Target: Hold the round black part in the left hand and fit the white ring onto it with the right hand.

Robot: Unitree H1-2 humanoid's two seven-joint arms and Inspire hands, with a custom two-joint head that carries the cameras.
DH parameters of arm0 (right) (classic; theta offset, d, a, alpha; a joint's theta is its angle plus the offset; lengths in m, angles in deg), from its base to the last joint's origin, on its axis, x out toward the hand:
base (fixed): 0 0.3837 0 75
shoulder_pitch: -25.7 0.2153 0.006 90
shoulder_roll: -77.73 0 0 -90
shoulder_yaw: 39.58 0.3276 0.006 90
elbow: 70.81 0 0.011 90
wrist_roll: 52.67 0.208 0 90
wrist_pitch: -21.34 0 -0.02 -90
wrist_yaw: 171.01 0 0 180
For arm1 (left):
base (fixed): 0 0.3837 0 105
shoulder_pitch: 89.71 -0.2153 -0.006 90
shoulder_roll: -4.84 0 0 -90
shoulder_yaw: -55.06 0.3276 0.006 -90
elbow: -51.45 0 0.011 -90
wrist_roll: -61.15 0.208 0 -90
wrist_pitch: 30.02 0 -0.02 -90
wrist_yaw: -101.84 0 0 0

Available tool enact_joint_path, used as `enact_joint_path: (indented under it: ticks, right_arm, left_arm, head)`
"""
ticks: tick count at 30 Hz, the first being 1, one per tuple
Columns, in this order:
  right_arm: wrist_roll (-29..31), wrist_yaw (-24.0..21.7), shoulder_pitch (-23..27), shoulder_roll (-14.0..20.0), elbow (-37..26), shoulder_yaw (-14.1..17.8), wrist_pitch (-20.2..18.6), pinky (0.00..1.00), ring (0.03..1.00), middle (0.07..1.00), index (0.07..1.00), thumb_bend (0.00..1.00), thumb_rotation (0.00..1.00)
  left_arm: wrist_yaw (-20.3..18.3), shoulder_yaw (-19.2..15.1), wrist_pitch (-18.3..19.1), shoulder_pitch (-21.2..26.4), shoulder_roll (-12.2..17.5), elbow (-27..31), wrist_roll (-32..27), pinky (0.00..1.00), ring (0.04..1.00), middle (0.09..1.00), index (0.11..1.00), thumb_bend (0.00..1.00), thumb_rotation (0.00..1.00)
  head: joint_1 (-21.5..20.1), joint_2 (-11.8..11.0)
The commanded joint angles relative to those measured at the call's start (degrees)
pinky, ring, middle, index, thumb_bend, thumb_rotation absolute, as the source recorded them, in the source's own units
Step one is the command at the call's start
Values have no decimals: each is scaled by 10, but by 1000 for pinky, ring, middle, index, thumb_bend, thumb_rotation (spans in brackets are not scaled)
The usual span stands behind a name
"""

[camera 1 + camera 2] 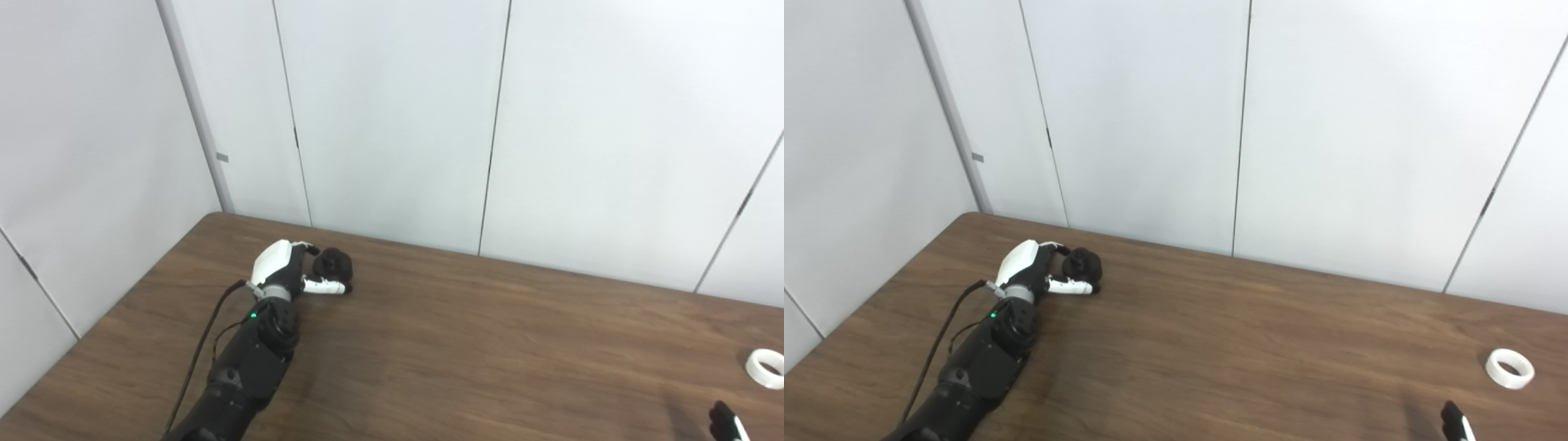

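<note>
Round black part (332, 264) sits on the brown surface (465, 343) in the left eye view, close to the centre at about 8 o'clock. The left robot hand (288, 269) is curled around it, with fingers (306, 247) over the top and the thumb (324, 286) along the near side. I think it is closing on the part, but the part looks like it is still resting on the surface, so I cannot say the hold is firm yet. The hand is there because its job is to keep the part steady for the ring. The white ring (767, 368) lies flat at about 4 o'clock, right by the picture's edge and well apart from the black part. Only a dark tip of the right robot hand (726, 422) peeks in at the bottom corner, near the ring but not touching it. I cannot tell if it is open or closed.

In the right eye view the black part is at 8 o'clock again, with the left robot hand wrapped around it. The white ring shows whole here, with its hole facing up, which should make it easy to pick up. The right robot hand tip is just below it.

Counting: one black part, one white ring, two robot hands, one surface.
</note>
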Motion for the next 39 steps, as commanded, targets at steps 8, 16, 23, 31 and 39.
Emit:
enact_joint_path:
  ticks: [8,16,23,31,39]
  right_arm:
    - [3,3,-15,-3,17,-3,9,1000,1000,1000,1000,440,1000]
    - [-3,5,-16,-5,13,-4,3,1000,1000,995,1000,439,1000]
    - [-15,9,-17,-7,11,-5,1,1000,1000,989,1000,436,1000]
    - [-13,7,-18,-7,11,-5,5,1000,1000,993,1000,422,1000]
    - [-13,8,-18,-7,11,-4,7,1000,1000,989,1000,414,1000]
  left_arm:
    - [17,-1,-2,29,6,0,-2,1000,983,918,759,964,217]
    - [13,1,-2,30,6,0,-8,1000,980,918,753,959,213]
    - [17,6,-10,35,7,-12,-12,1000,976,917,757,967,229]
    - [20,12,-11,40,8,-17,-12,1000,968,900,749,965,235]
    - [20,14,-10,43,8,-19,-11,1000,969,902,737,966,226]
  head:
    - [0,2]
    - [-1,2]
    - [-2,1]
    - [-3,1]
    - [-2,3]
